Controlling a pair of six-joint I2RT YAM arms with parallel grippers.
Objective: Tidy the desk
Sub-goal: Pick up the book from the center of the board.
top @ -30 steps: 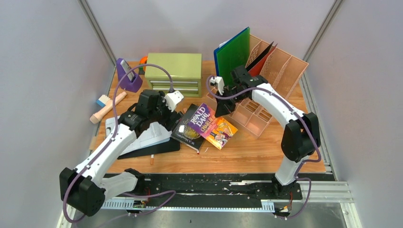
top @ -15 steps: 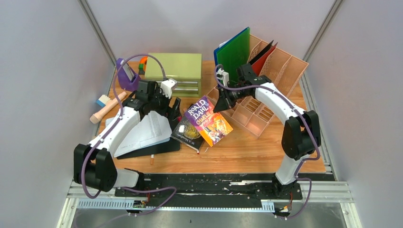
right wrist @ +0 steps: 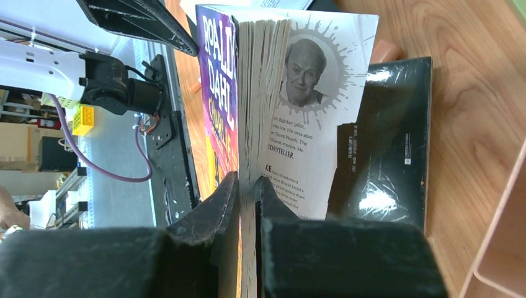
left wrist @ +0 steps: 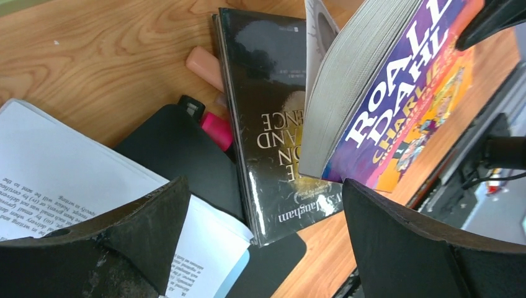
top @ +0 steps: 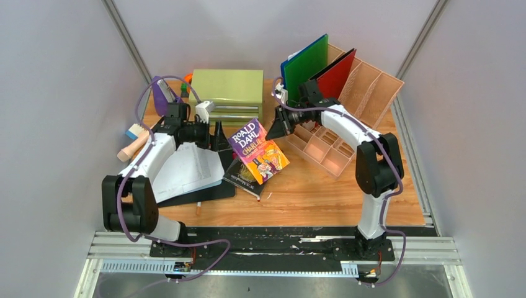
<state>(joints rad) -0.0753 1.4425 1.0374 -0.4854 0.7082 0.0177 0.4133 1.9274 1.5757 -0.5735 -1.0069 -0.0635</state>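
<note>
Right gripper point(top: 276, 128) grips the Roald Dahl paperback point(top: 257, 151) at mid desk point(top: 322, 194).
Its jaws clamp the book's far edge; the left gripper point(top: 219, 136), jaws wide apart, hovers just left.

Bright, even light from overhead, shadows soft. Glare streaks the black book point(right wrist: 381, 180) in both wrist views, whose near fingers point(left wrist: 124, 248) look blurred.

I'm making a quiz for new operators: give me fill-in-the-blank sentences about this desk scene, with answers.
The right gripper is shut on the ___ Dahl book.
The left gripper has its jaws ___.
The second book, lying on the desk, has a ___ cover.
In the organizer a green folder stands beside a ___ one.
Missing words: Roald; open; black; red.
</note>
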